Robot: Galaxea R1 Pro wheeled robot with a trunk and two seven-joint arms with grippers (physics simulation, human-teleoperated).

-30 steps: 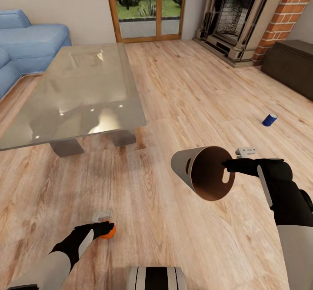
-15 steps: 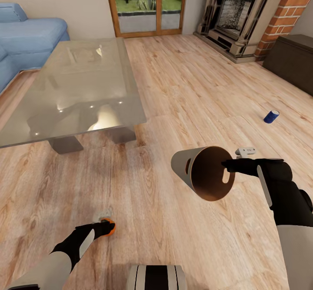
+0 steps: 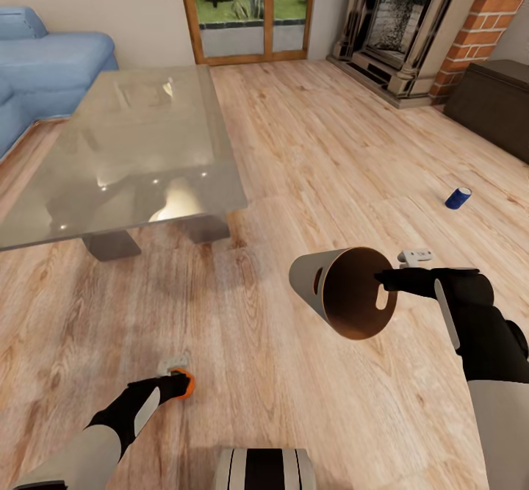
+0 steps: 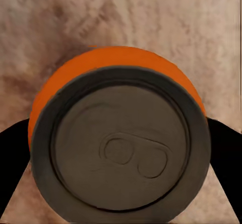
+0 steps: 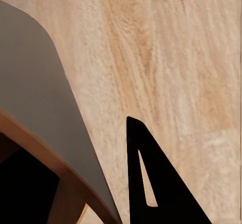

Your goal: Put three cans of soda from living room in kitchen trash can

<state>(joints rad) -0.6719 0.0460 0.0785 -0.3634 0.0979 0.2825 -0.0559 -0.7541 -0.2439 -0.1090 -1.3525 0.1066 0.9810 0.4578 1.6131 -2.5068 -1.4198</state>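
Note:
An orange can of soda is low over the wood floor near my base, and my left gripper is shut on it. The left wrist view looks down on the orange can's dark grey top, with a black finger against each side. My right gripper is shut on the rim of the tash can, which hangs tilted in the air with its orange-brown inside facing me. The right wrist view shows its grey wall beside one finger. A dark blue can lies on the floor far right.
The glossy grey low table stands ahead on the left, with the blue sofa behind it. Wood-framed glass doors are at the back, with the brick fireplace and a dark bench at the right.
The whole head picture has shifted slightly, so the camera moved. Both arms keep their poses and their holds on the orange can and the tash can.

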